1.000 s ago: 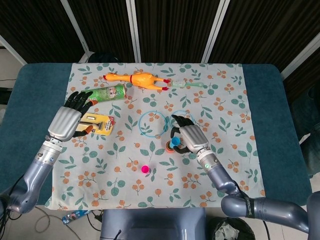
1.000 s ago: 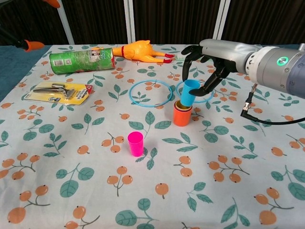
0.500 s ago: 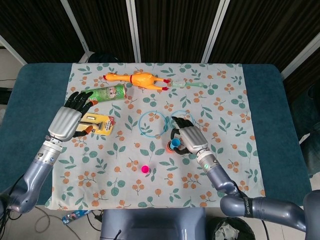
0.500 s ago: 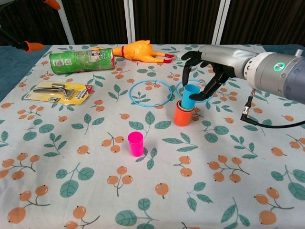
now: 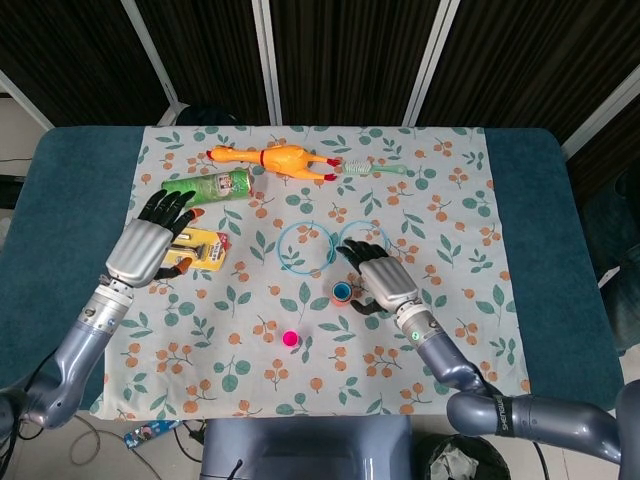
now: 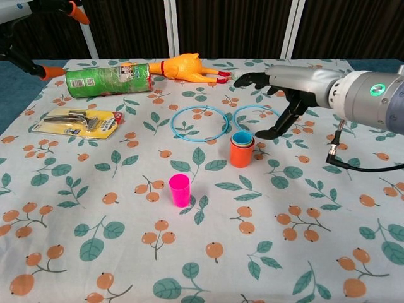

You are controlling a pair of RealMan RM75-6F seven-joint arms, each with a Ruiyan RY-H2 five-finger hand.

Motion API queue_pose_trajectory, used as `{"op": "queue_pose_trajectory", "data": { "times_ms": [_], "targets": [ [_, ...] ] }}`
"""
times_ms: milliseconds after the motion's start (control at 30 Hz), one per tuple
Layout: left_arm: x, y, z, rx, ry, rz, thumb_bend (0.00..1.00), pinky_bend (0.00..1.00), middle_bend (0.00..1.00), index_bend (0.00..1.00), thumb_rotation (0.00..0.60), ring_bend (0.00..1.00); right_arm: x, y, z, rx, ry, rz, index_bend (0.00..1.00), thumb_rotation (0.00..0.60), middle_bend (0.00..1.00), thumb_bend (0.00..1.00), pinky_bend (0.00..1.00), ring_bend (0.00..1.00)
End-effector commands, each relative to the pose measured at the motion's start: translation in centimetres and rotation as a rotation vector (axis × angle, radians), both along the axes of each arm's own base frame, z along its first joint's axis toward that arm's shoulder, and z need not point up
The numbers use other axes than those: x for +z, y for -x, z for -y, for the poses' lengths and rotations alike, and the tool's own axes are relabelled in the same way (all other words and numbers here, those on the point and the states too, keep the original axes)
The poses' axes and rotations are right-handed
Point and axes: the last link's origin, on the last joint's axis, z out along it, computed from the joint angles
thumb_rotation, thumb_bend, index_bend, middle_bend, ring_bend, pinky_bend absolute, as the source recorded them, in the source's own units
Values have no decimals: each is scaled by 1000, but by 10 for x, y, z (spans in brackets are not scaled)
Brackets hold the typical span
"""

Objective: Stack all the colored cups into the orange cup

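The orange cup (image 6: 241, 153) stands upright near the table's middle with a blue cup (image 6: 242, 138) nested inside it; from above the blue cup (image 5: 342, 291) fills its mouth. A pink cup (image 6: 179, 190) stands alone in front and to the left, also the pink cup (image 5: 290, 338). My right hand (image 6: 278, 95) hovers just right of and above the stack, fingers spread, holding nothing; in the head view the right hand (image 5: 385, 283) sits beside the cups. My left hand (image 5: 147, 248) floats open over the packaged tool, far from the cups.
A green can (image 6: 108, 80), rubber chicken (image 6: 184, 67) and toothbrush (image 5: 378, 170) lie along the back. Two blue rings (image 6: 200, 122) lie just behind the stack. A carded tool package (image 6: 82, 120) rests at the left. The floral cloth (image 6: 76, 240) covers the table.
My right hand let go of the blue cup, which dropped fully into the orange cup. The hand then opened and stayed beside the stack. My left hand shifted slightly toward the middle.
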Motion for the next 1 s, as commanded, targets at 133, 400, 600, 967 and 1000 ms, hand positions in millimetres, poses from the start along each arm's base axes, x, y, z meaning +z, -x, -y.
{"op": "queue_pose_trajectory", "data": {
  "times_ms": [133, 400, 600, 967, 1000],
  "targets": [
    [-6, -5, 5, -13, 36, 0, 239, 0, 0, 193, 600, 0, 35, 19, 1, 10, 133, -43, 68, 600, 0, 369, 116, 0],
    [-22, -20, 16, -15, 185, -3, 225, 0, 0, 198, 600, 0, 102, 93, -36, -23, 359, -106, 68, 600, 0, 369, 69, 0],
    [-34, -35, 28, -15, 314, -17, 200, 0, 0, 179, 600, 0, 129, 144, -83, -35, 494, -153, 21, 600, 0, 369, 60, 0],
    [-45, -54, 40, -49, 386, -55, 169, 0, 0, 178, 600, 0, 116, 188, -138, -88, 526, -233, 9, 600, 0, 369, 46, 0],
    [-46, -55, 41, -49, 392, -58, 169, 0, 0, 183, 600, 0, 114, 190, -140, -93, 522, -232, 9, 600, 0, 369, 46, 0]
  ]
}}
